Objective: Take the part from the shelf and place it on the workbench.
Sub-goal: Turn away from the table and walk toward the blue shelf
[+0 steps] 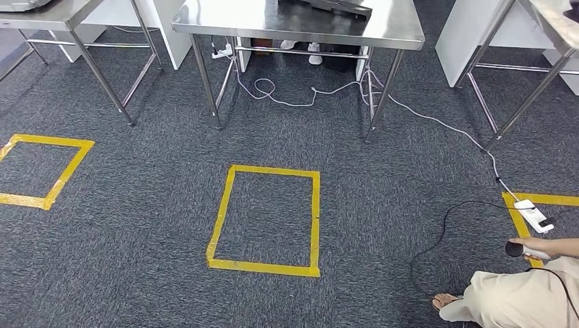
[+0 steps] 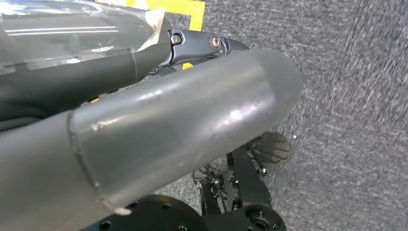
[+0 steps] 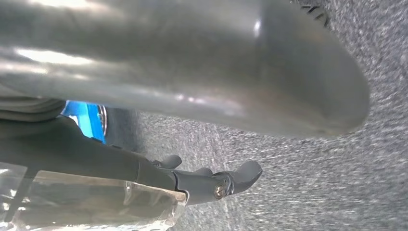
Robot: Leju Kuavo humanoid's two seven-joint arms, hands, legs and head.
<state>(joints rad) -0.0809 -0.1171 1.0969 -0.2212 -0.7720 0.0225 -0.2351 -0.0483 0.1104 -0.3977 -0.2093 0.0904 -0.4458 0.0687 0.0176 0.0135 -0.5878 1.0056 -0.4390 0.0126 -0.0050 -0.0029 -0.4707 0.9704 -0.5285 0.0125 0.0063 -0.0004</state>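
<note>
While each thumb hides much, the left hand (image 2: 192,120) and right hand (image 3: 202,144) hang apparently empty, fingers apart.

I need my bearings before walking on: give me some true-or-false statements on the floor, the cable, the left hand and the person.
1. A yellow tape square lies on the carpet before the middle steel table. True.
2. A white cable runs from under that table to a power strip. True.
3. The left hand holds a part. False: it holds nothing.
4. The person stands upright. False: the person is low to the floor, at the right.
</note>
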